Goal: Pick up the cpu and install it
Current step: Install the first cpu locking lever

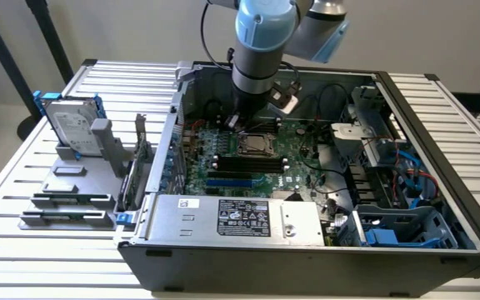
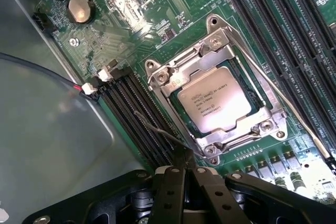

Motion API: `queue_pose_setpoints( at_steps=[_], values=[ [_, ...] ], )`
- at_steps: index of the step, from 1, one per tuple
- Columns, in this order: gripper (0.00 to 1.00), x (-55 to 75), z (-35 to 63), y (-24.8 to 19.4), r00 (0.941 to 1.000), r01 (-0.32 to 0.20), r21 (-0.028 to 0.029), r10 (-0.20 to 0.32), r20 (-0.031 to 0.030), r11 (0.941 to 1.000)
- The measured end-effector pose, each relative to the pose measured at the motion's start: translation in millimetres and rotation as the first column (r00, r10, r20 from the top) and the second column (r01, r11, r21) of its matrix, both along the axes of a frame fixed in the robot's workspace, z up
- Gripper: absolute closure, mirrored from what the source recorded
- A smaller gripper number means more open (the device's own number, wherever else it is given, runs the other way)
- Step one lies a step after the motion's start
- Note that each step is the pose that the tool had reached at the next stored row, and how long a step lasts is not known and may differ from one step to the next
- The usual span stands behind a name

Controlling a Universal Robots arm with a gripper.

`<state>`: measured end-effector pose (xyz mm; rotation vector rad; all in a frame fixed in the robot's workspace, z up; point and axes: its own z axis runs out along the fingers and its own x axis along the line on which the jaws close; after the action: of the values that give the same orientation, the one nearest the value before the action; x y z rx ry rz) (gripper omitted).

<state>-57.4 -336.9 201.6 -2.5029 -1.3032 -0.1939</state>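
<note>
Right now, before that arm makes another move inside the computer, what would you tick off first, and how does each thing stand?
1. The cpu lies flat in its socket: ok.
2. The metal frame is down around the chip's edges: ok.
3. The hand is shut with nothing between its fingers: ok.
4. The hand is touching the thin wire lever beside the socket: cannot tell.
5. That lever is latched: cannot tell.
6. The hard drive stands in its rack outside the case, away from the arm: ok.
</note>
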Motion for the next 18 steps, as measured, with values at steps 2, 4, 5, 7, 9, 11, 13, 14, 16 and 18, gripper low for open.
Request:
queue_pose_setpoints(
  at_steps=[2, 4, 5, 7, 9, 11, 13, 14, 16, 18],
  values=[
    [0.89, 0.7, -0.4, 0.0, 1.0, 0.002, -0.0002, -0.002, 0.0001, 1.0],
    [0.89, 1.3, -0.8, 0.1, 1.0, 0.003, -0.0005, -0.003, 0.0001, 1.0],
    [0.89, 1.6, -0.9, 0.1, 1.0, 0.004, -0.0007, -0.004, 0.0, 1.0],
    [0.89, 2.2, -1.2, 0.1, 1.0, 0.005, -0.001, -0.005, 0.0, 1.0],
    [0.89, 2.9, -1.5, 0.1, 1.0, 0.006, -0.0014, -0.006, 0.0, 1.0],
    [0.89, 3.7, -1.8, 0.1, 1.0, 0.008, -0.0019, -0.008, 0.0, 1.0],
    [0.89, 4.5, -2.1, 0.1, 1.0, 0.009, -0.0024, -0.009, 0.0, 1.0],
    [0.89, 5.0, -2.2, 0.1, 1.0, 0.009, -0.0027, -0.009, -0.0001, 1.0],
    [0.89, 6.0, -2.5, 0.1, 1.0, 0.01, -0.003, -0.01, -0.0001, 0.9999],
    [0.89, 7.1, -2.7, 0.1, 0.9999, 0.011, -0.0034, -0.011, -0.0002, 0.9999]
  ],
)
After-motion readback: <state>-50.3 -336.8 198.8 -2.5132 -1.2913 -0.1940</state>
